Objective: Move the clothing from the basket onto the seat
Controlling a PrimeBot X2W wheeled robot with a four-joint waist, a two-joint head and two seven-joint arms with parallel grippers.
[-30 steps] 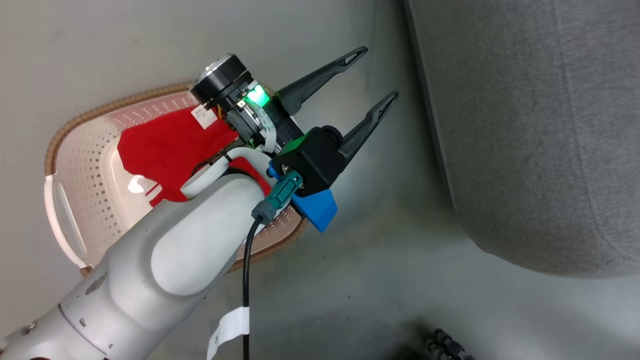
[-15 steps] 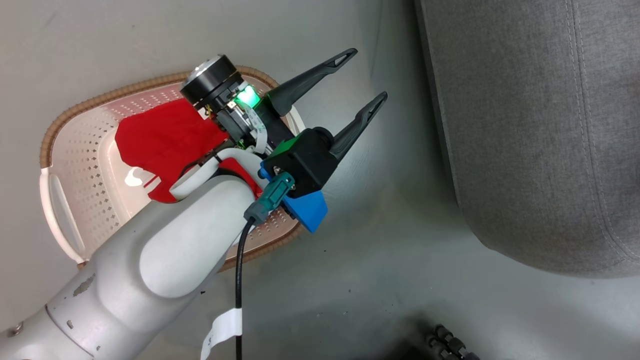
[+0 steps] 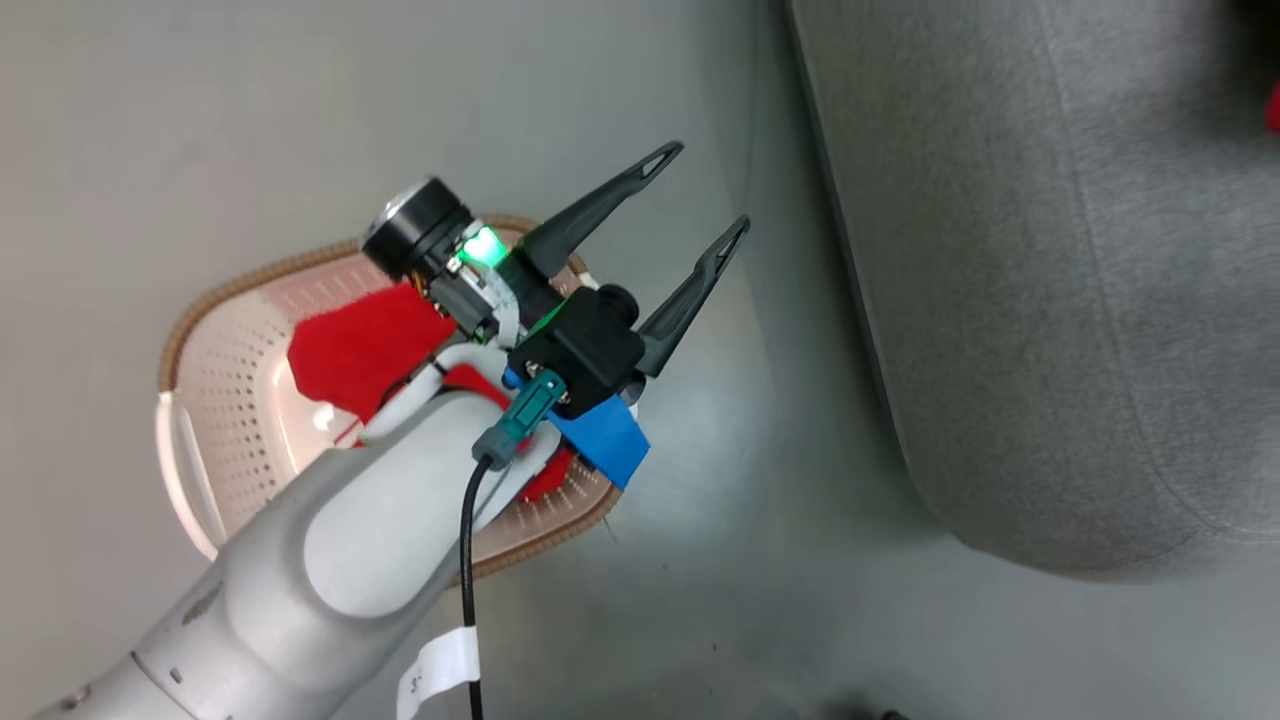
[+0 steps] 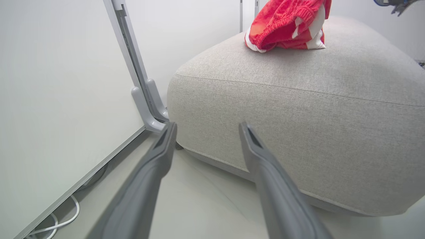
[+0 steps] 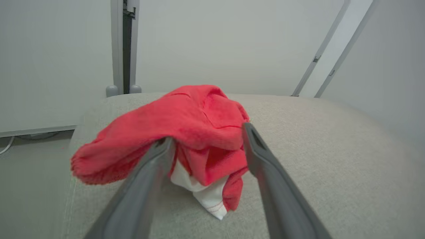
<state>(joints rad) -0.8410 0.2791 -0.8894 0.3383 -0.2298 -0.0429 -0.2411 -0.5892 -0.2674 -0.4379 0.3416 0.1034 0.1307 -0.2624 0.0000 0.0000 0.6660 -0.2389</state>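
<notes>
In the head view my left gripper (image 3: 705,188) stands open and holds nothing, over the right end of the cream basket (image 3: 215,400), fingers pointing towards the grey seat (image 3: 1050,300). Red clothing (image 3: 350,350) lies in the basket, partly hidden under my left arm. The left wrist view shows the left gripper (image 4: 207,126) open before the seat's side (image 4: 298,116), with a red and white garment (image 4: 285,23) on top. In the right wrist view my right gripper (image 5: 207,132) is open, its fingers on either side of that red garment (image 5: 199,116), which rests on the seat (image 5: 332,149).
Grey floor (image 3: 750,580) lies between basket and seat. A white wall panel with a grey post (image 4: 142,83) and a loose white cable (image 4: 63,222) stand left of the seat. The left arm's black cable (image 3: 465,580) hangs over the basket's near rim.
The head camera has shifted, moving the whole picture. My left gripper has drawn back a little towards the basket, still open. A red speck now shows at the top right edge.
</notes>
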